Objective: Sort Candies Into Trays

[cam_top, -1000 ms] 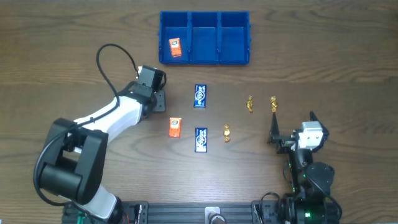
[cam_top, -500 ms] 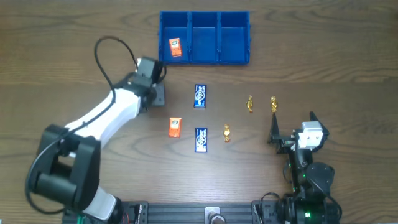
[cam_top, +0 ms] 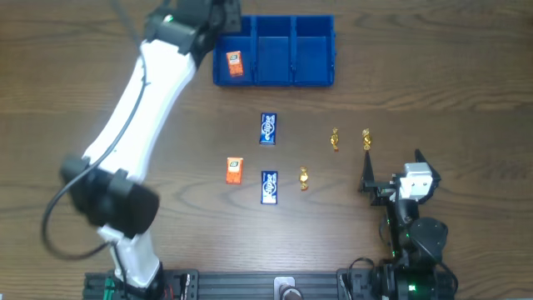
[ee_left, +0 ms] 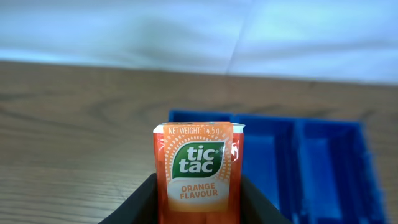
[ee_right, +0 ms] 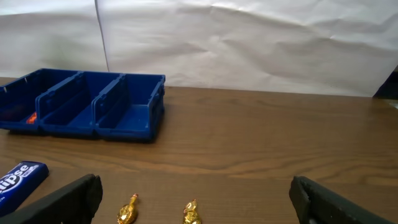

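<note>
Top view shows the wood-grain desk (cam_top: 466, 83) and, at 12 o'clock, the blue plastic three-bin tray (cam_top: 274, 82), with the left arm at its left end. Left wrist view adds the left gripper (ee_left: 199, 208) clamping a flat orange box (ee_left: 199, 168) upright, long axis vertical, label toward the camera. Right wrist view shows the right gripper (ee_right: 196, 188) spread wide near gold foil candies (ee_right: 127, 213).

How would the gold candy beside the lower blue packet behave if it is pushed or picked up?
The gold candy looks tiny and foil-wrapped, so it is probably very light and may skid on the smooth table when pushed. Its rounded, tapering shape suggests it could roll or turn. The shiny wrapper may slip or crumple when pinched.
</note>
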{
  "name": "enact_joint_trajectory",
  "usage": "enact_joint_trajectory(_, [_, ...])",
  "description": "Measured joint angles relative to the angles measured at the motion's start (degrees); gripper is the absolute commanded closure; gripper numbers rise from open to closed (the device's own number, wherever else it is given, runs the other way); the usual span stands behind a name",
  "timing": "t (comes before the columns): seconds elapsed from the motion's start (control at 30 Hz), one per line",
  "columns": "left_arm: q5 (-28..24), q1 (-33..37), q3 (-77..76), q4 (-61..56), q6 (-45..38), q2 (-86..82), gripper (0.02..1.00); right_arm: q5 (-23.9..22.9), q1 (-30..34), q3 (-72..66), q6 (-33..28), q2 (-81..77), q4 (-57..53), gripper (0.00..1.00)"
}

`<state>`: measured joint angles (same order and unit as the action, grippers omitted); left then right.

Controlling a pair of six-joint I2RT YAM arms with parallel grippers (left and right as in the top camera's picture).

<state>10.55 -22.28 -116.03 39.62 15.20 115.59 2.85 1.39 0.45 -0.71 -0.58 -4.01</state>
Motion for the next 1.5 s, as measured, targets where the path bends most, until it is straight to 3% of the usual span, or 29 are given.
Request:
enact_joint_trajectory(0.17, [-1.73,0.0,-0.48,0.9,0.5,9.38,0.733,0.0,0.0,0.0,0.0,0.0,0.0,0.001])
enact_joint_trajectory(0.27, [-2.6,0.11,-0.46,0.94,0.94,11.43,0.638,0.0,0.0,0.0,-0.02,0.0,0.0,0.001])
enact_joint_trajectory(0.4, [-2.93,0.13,-0.46,0.79,1.57,11.06,0.303,0.0,0.0,0.0,0.0,0.0,0.0,0.001])
enact_joint_trajectory(0.53, [-2.93,0.15,-0.46,0.85,1.66,11.04,0.178,0.0,0.0,0.0,0.0,0.0,0.0,0.001])
enact_joint_trajectory(0.8, [-1.01,-0.81,5.29,1.11,3.23,3.8,0.15,0.0,0.0,0.0,0.0,0.0,0.0,0.001])
enact_joint_trajectory(1.13, [1.81,-15.61,47.04,-5.99,13.29,-31.61,0.165,0.02,0.0,0.0,-0.02,0.0,-0.02,0.001])
enact_joint_trajectory(1.3, [2.08,-18.6,62.07,-7.3,20.04,-30.21,0.191,0.0,0.0,0.0,-0.02,0.0,0.0,0.001])
enact_joint_trajectory(1.5, [1.44,-18.6,67.95,-11.06,23.43,-27.06,0.218,0.0,0.0,0.0,-0.02,0.0,0.0,0.001])
